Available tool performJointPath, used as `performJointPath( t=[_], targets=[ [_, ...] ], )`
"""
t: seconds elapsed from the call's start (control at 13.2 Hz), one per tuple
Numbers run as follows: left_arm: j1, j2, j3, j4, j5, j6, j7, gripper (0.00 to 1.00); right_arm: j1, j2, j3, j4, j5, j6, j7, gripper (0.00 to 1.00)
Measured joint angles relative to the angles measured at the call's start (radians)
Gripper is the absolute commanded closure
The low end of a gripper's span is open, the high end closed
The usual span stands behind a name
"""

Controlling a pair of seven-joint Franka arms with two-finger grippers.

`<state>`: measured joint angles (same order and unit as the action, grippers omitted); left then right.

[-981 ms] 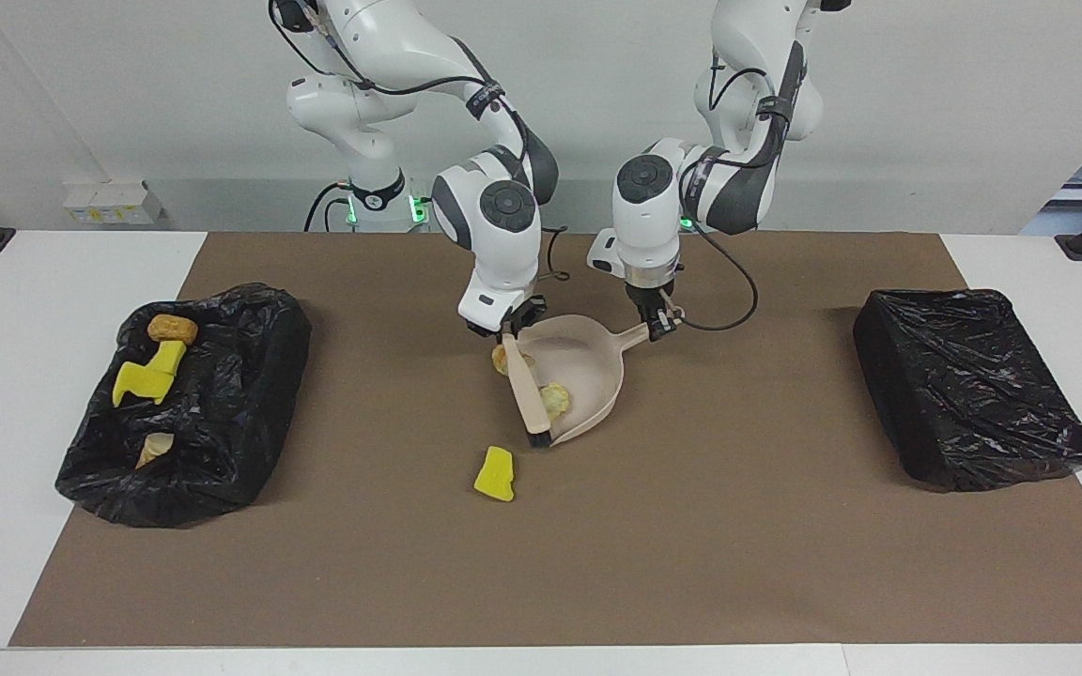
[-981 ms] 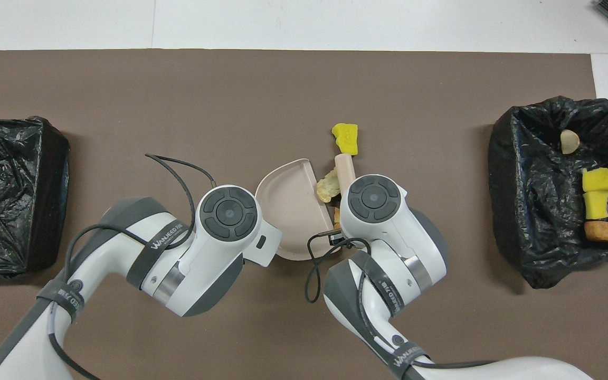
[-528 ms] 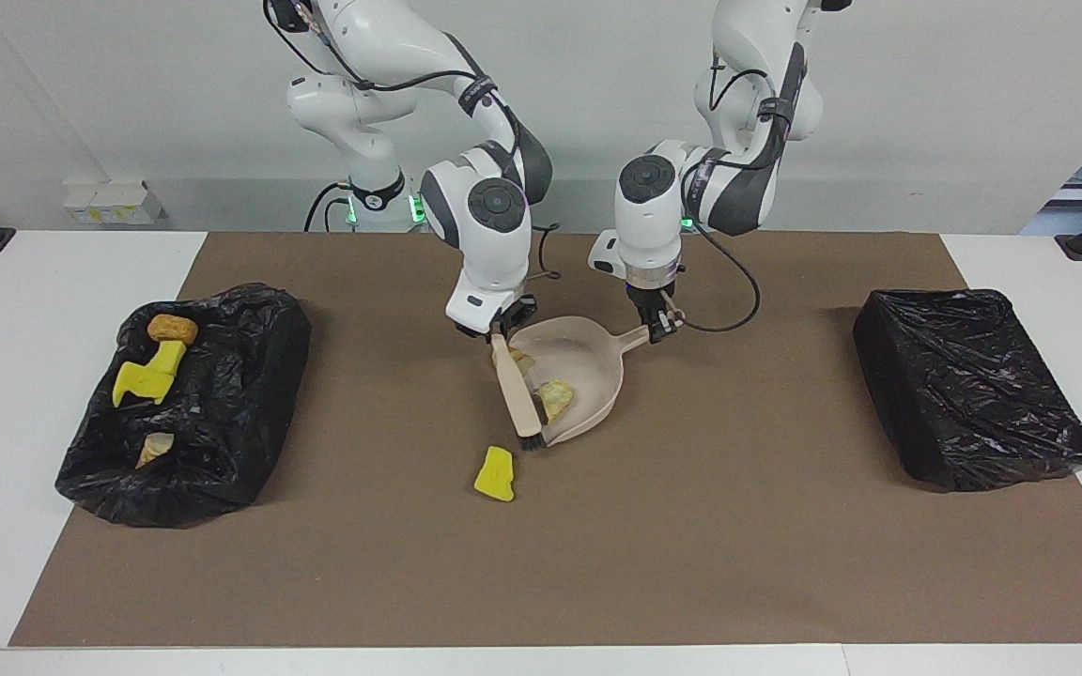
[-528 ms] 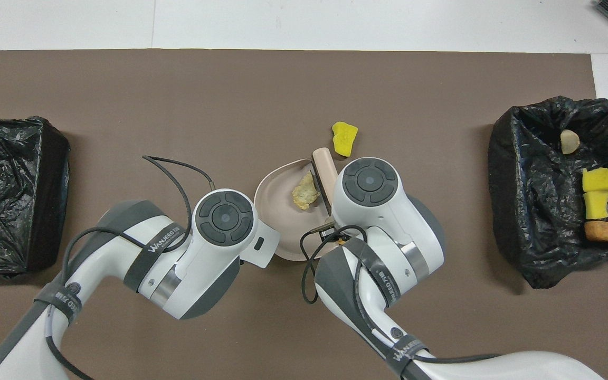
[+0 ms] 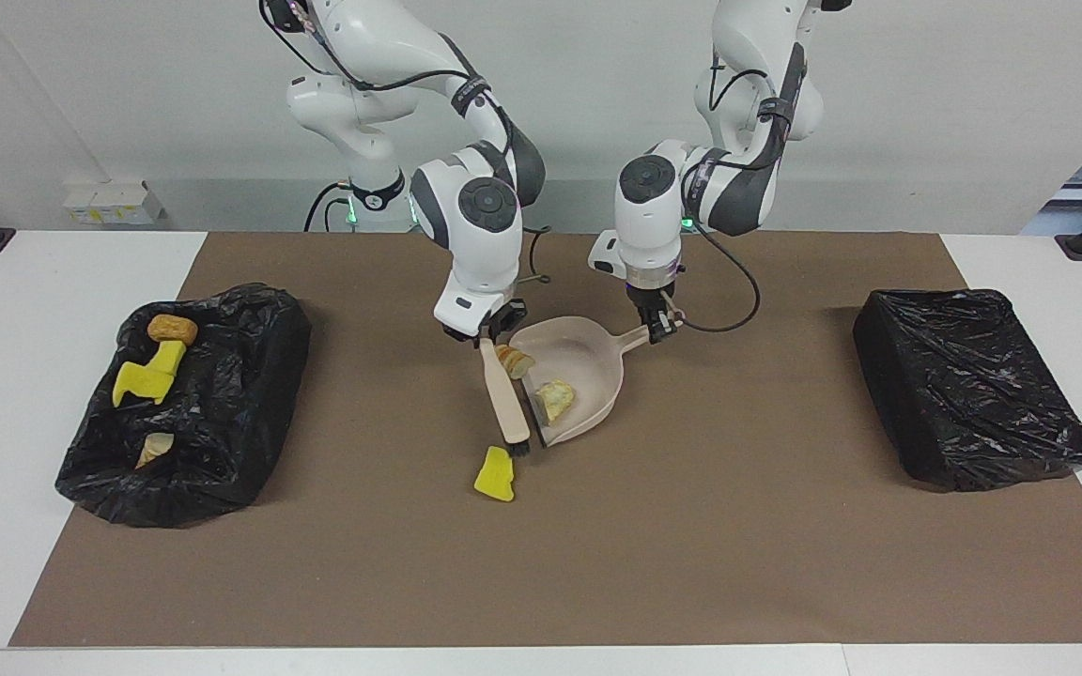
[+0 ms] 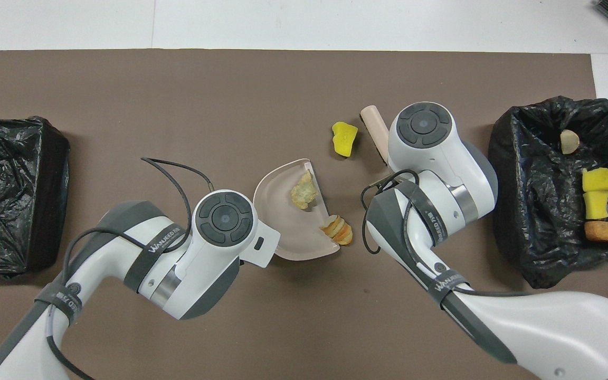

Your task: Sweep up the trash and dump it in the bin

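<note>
My left gripper [image 5: 659, 329] is shut on the handle of the beige dustpan [image 5: 588, 371], which rests on the brown mat. One pale trash scrap [image 5: 555, 399] lies inside the pan [image 6: 288, 221]. A golden-brown croissant piece [image 5: 513, 360] sits at the pan's lip [image 6: 338, 231]. My right gripper [image 5: 485, 334] is shut on a beige brush [image 5: 503, 399], which slants down beside the pan's mouth. Its black bristle end is close to a yellow chunk [image 5: 496, 472] on the mat [image 6: 344, 138]. In the overhead view both grippers are hidden under their wrists.
A black-lined bin [image 5: 222, 413] at the right arm's end of the table holds a brown piece [image 5: 172, 329], a yellow chunk [image 5: 148, 376] and a pale scrap [image 5: 156, 449]. Another black-lined bin [image 5: 968, 385] stands at the left arm's end.
The right arm swept the pale scrap into the pan, then drew the brush out of the pan's mouth toward its own end, next to the yellow chunk. The dustpan has barely moved.
</note>
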<state>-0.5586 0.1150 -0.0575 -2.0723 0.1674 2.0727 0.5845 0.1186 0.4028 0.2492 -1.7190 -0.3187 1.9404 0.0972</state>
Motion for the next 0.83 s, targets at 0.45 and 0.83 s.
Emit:
performJointPath(
  t=[0.45, 0.83],
  targets=[
    [0.0, 0.0, 0.0, -0.001, 0.0, 0.0, -0.041, 1.0, 0.025, 0.072, 0.04, 0.061, -0.019, 0.001, -0.136, 1.0],
    [0.0, 0.0, 0.0, -0.003, 0.0, -0.002, -0.068, 1.0, 0.042, 0.025, 0.14, -0.029, -0.012, -0.004, -0.174, 1.0]
  ],
)
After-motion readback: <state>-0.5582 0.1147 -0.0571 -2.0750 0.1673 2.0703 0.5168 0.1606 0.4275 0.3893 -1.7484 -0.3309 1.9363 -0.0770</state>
